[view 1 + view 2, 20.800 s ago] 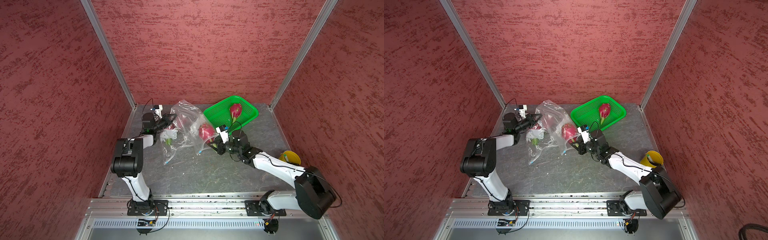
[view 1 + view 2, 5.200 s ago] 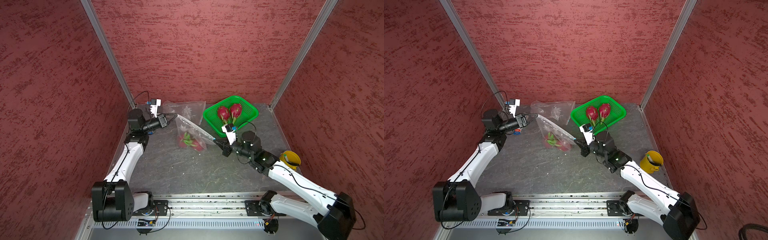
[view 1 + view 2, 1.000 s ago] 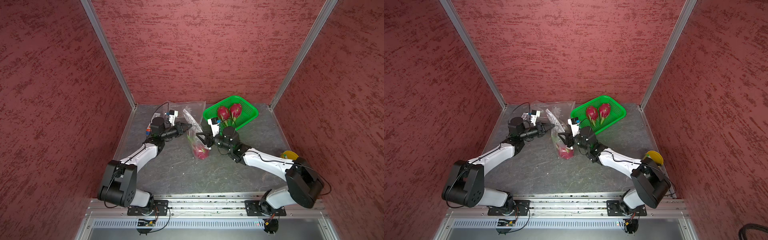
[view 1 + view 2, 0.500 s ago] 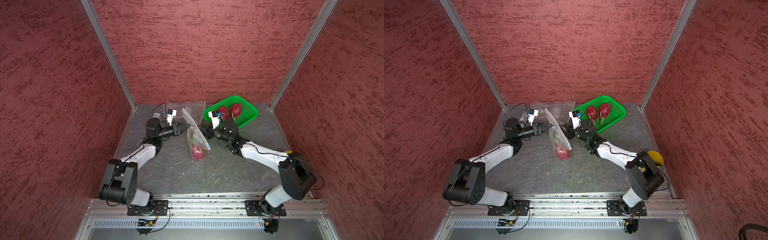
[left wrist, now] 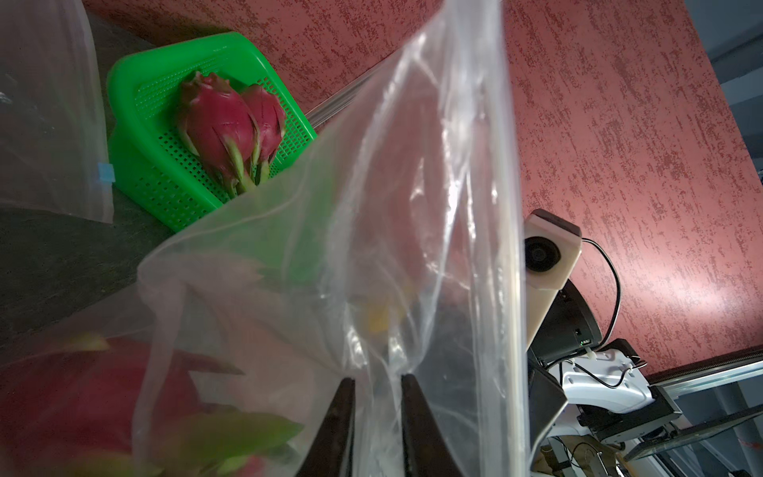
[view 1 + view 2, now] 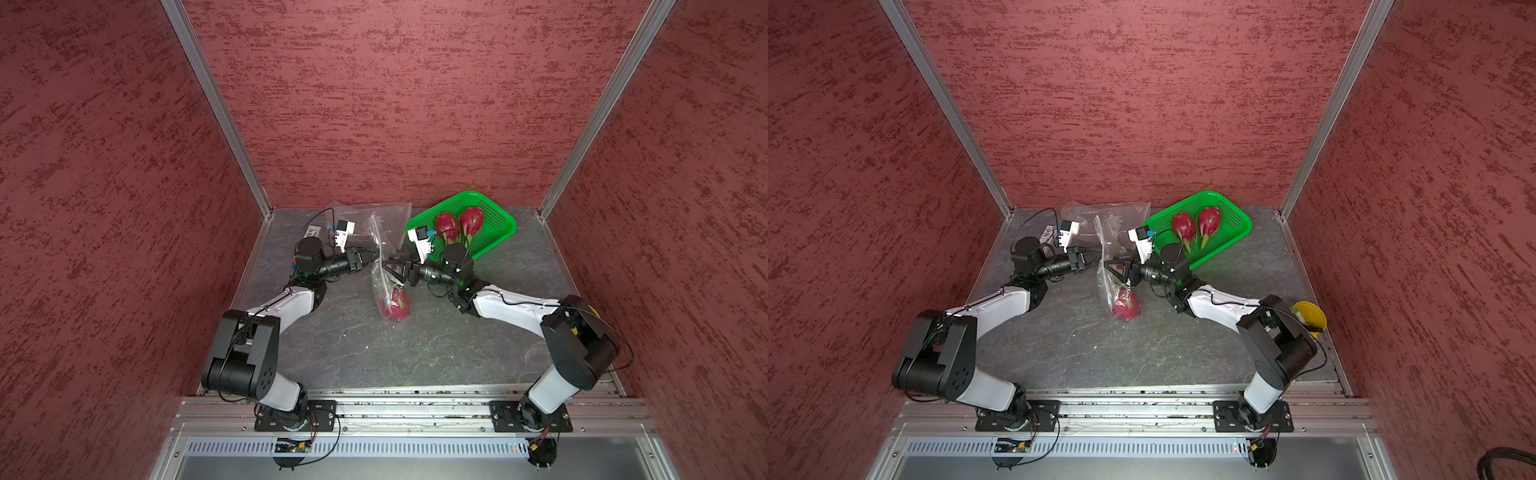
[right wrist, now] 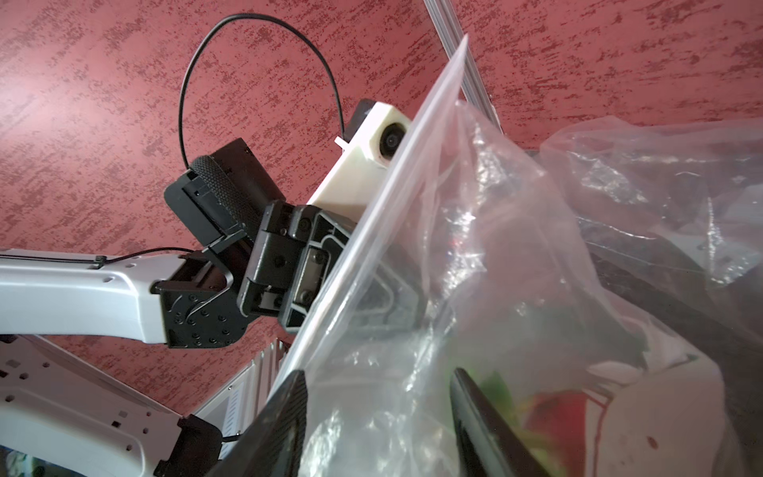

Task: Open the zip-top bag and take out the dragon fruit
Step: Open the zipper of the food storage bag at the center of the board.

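Note:
A clear zip-top bag (image 6: 380, 249) (image 6: 1104, 257) stands upright between my two grippers. One magenta dragon fruit (image 6: 395, 308) (image 6: 1125, 306) lies in its bottom on the table, and shows blurred in the left wrist view (image 5: 62, 392). My left gripper (image 6: 376, 254) (image 5: 377, 378) has its jaws a narrow gap apart, with bag film (image 5: 371, 247) running between them. The right gripper (image 6: 390, 271) (image 7: 380, 373) stands open wide around the bunched bag (image 7: 475, 247). Two more dragon fruits (image 6: 446, 224) (image 6: 471, 218) lie in the green basket (image 6: 498, 235).
A second clear bag (image 6: 365, 214) lies flat by the back wall, behind the arms. A yellow cup (image 6: 1308, 318) stands at the right edge near the right arm's elbow. Red walls close in the back and both sides.
The left jaws, shut on the bag a second ago, have parted slightly. The right jaws have widened and that wrist has shifted a little toward the back. The fruit stays low in the bag.

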